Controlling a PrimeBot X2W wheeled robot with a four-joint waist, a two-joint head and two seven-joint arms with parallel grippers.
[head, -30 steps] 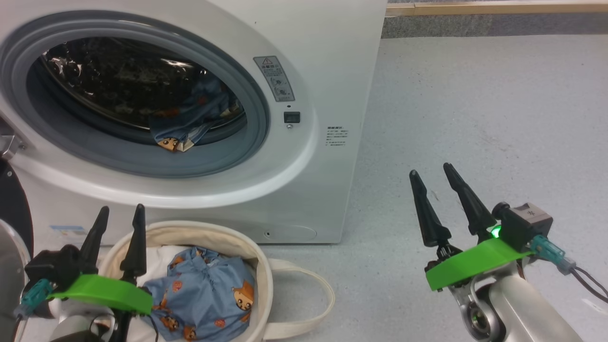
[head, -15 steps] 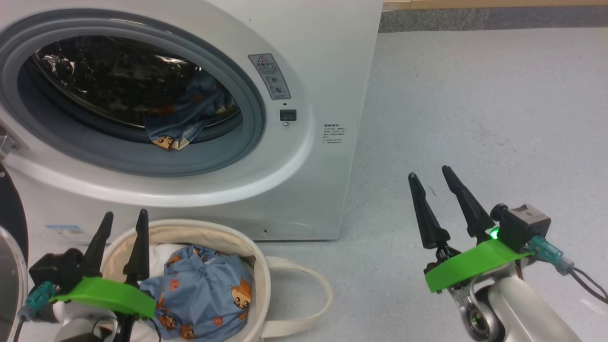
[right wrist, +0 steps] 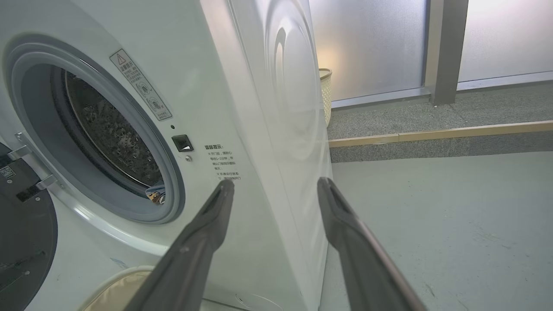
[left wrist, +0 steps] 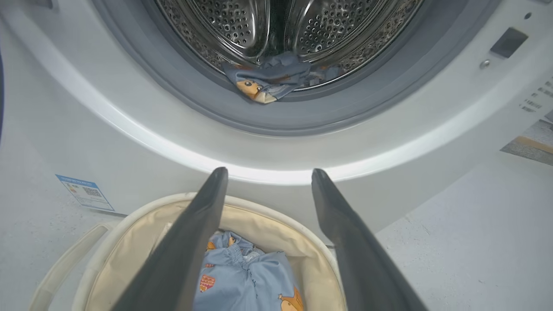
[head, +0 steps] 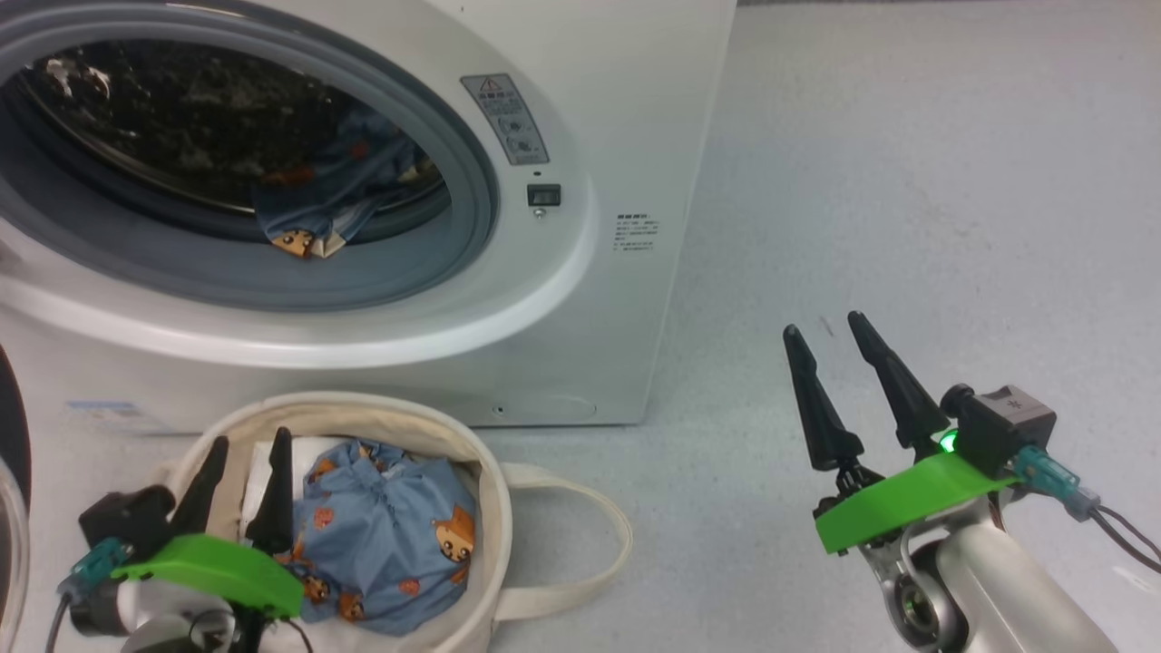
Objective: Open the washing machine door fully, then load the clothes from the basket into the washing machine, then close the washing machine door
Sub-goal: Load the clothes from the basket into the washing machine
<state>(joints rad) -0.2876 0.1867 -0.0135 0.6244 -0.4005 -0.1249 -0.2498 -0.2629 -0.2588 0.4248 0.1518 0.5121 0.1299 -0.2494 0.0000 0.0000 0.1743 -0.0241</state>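
Clothes: one piece in the basket, one in the washing machine.

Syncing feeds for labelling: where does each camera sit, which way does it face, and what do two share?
Head view: on the head, facing forward and down at washing machine, basket, floor; open left gripper lower left, open right gripper lower right.
Left wrist view: on that wrist, facing along its fingers over the basket into the drum.
Right wrist view: on that wrist, facing the machine's front, side and floor between its fingers.
Shared: head and left wrist views both show the clothes.
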